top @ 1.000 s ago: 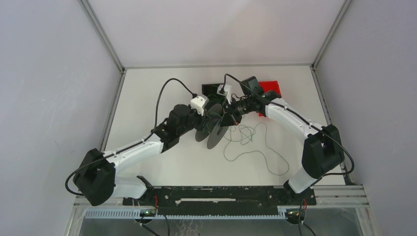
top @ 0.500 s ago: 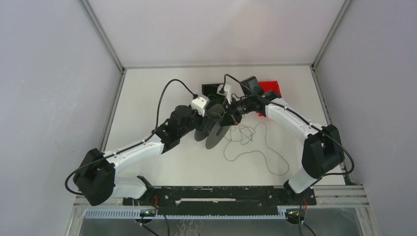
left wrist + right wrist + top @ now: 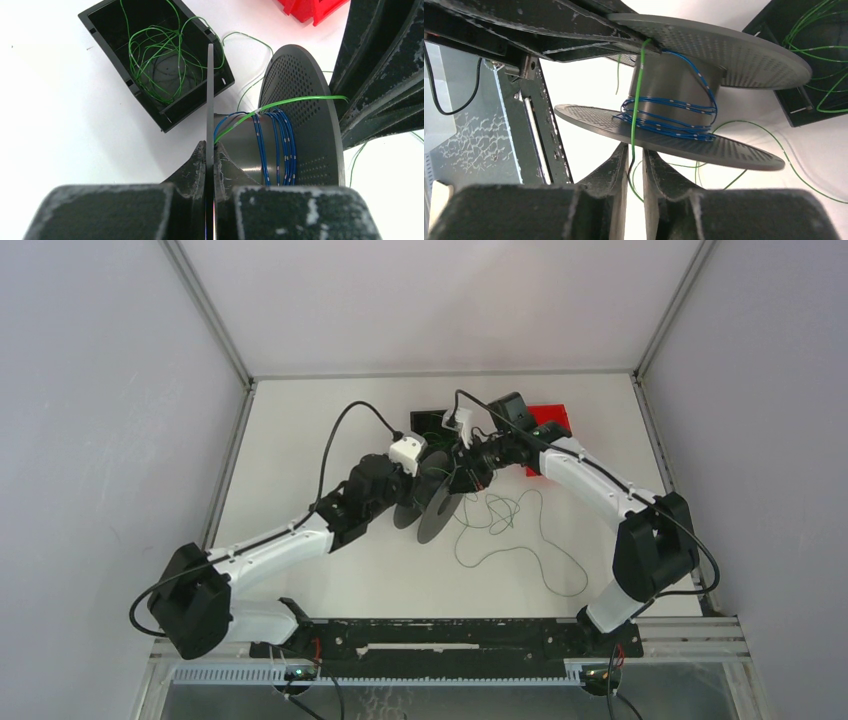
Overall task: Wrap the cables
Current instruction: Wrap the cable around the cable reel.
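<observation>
A dark grey spool (image 3: pixel 437 502) hangs above the table between both arms. My left gripper (image 3: pixel 210 150) is shut on the thin edge of its near flange (image 3: pixel 210 90). Blue cable (image 3: pixel 280 145) is wound round the hub (image 3: pixel 669 80). One green cable (image 3: pixel 638 90) runs from the hub down over the lower flange and through the narrow gap of my right gripper (image 3: pixel 635 152). That gripper's jaws stand slightly apart and the cable lies loose between them. More of this green cable (image 3: pixel 520 540) lies in loose loops on the table under the spool.
A black open box (image 3: pixel 192 102) behind the spool holds a tangle of green cables (image 3: pixel 155 55). A red box (image 3: pixel 550 420) sits at the back right, behind my right arm. The black rail (image 3: pixel 440 635) runs along the near edge.
My right gripper has opened a little, so the green cable is no longer pinched. The spool has edged slightly to the left.
</observation>
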`<action>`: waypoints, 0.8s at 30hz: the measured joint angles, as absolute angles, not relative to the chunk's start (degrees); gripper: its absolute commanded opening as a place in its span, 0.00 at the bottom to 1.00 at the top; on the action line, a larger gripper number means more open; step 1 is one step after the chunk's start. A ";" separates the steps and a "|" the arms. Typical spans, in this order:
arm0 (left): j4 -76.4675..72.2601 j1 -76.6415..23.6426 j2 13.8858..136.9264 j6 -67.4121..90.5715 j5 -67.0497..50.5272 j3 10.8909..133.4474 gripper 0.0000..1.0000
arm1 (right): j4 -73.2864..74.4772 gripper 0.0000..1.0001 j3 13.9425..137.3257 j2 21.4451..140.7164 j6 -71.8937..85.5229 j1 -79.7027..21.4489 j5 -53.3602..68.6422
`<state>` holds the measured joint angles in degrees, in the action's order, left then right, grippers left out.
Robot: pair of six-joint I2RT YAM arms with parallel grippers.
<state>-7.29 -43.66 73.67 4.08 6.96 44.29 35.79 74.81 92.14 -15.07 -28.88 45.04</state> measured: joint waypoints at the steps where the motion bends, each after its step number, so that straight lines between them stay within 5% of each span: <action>1: -6.85 -43.66 73.45 4.08 7.25 44.31 0.00 | 35.81 0.26 74.83 92.18 -15.07 -28.60 44.99; 10: -2.22 -43.64 71.94 4.05 8.49 45.43 0.00 | 37.78 0.49 74.83 92.29 -17.78 -27.46 46.30; 24: 8.38 -38.17 70.26 6.15 6.72 52.31 0.00 | 37.50 0.63 74.72 92.29 -21.17 -28.12 52.60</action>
<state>8.38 -38.17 70.26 6.15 6.72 52.31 37.50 74.72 92.29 -21.17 -28.12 52.60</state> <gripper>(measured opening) 0.066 0.582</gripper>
